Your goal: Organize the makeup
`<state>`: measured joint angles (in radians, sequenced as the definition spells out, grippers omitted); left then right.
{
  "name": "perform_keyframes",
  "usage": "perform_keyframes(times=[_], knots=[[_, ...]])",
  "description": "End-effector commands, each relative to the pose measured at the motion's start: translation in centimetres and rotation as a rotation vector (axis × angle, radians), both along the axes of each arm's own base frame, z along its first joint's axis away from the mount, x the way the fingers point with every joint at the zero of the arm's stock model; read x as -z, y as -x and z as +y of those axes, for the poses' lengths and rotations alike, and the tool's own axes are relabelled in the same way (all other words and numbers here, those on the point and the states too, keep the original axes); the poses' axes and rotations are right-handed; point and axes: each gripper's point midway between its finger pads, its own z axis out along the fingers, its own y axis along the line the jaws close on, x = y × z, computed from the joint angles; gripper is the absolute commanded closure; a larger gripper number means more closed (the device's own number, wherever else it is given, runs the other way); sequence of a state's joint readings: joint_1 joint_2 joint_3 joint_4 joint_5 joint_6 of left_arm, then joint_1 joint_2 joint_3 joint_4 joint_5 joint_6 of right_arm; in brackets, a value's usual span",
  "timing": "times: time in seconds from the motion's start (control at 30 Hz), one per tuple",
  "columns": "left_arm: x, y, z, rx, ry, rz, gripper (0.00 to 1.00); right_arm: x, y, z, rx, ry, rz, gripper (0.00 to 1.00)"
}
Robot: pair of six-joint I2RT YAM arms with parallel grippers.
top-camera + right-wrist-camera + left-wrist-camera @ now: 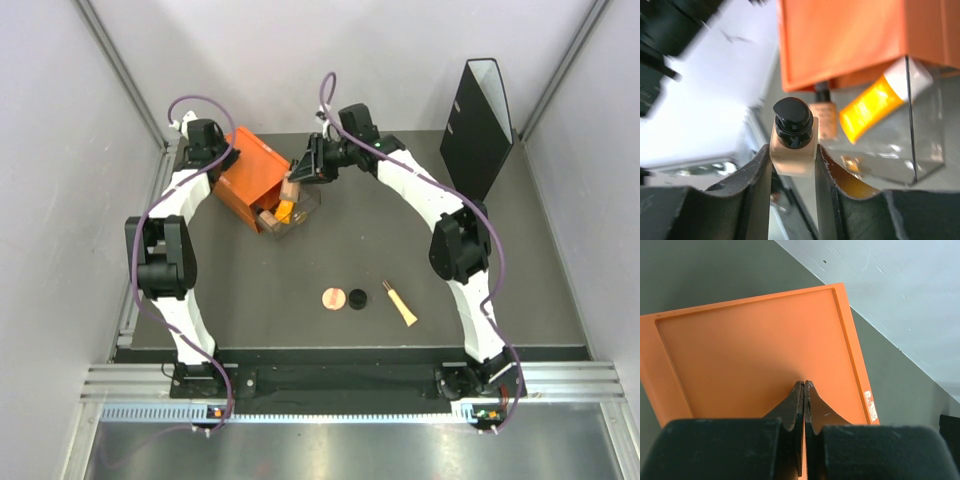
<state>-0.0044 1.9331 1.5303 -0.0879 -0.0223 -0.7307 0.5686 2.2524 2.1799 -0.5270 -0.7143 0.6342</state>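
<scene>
Black-capped beige bottle [794, 150] gripped upright; second bottle [823, 120] and orange tube [875, 107] lie in the drawer [890, 152]; pink disc [333, 298] and black disc [357, 298], perhaps touching, near beige stick [401, 305].

- dark grey matte table top [250, 300], closed in by pale wall panels [60, 150] on three sides.
- orange rectangular drawer box [243, 180] sits at the back left, set at an angle, with its clear plastic drawer [300, 212] drawn out toward the middle.
- round pink disc [333, 298] lies flat near the front centre.
- small round black disc [357, 298] lies just beside it on the right.
- slim beige stick [402, 307] lies slanted, near the black disc but apart from it.
- black upright folder [478, 120] stands at the back right.
</scene>
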Motion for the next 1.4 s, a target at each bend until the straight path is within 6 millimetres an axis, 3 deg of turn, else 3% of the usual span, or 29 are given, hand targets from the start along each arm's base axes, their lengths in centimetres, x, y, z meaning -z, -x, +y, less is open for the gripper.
perform_keyframes(times=[0.0, 0.33, 0.5, 0.77, 1.0, 1.13, 1.3, 1.37], knots=[[11.0, 5.1, -0.3, 0.027, -0.019, 0.361, 1.0, -5.5, -0.4, 2.3, -0.034, -0.261, 0.031, 1.0], [10.7, 4.9, -0.2, 0.023, -0.024, 0.353, 1.0, -2.9, -0.1, 2.2, -0.016, -0.197, 0.135, 0.98], [10.4, 4.6, -0.1, 0.019, -0.03, 0.344, 1.0, -0.5, 0.6, 1.5, -0.021, -0.142, 0.249, 0.94], [10.3, 4.4, 0.0, 0.018, -0.033, 0.34, 1.0, 1.6, 1.3, 1.3, -0.025, -0.099, 0.322, 0.78], [10.2, 4.5, 0.0, 0.019, -0.035, 0.338, 1.0, 1.7, 1.2, 1.2, -0.016, -0.093, 0.324, 0.6], [10.2, 4.6, 0.2, 0.016, -0.038, 0.34, 1.0, 1.3, 1.1, 1.2, -0.013, -0.096, 0.307, 0.45], [10.2, 4.7, 0.0, 0.02, -0.036, 0.34, 1.0, 0.1, 1.0, 1.2, -0.012, -0.112, 0.272, 0.4], [10.2, 4.7, 0.0, 0.021, -0.037, 0.341, 1.0, -1.4, 0.9, 1.2, -0.006, -0.137, 0.247, 0.39]])
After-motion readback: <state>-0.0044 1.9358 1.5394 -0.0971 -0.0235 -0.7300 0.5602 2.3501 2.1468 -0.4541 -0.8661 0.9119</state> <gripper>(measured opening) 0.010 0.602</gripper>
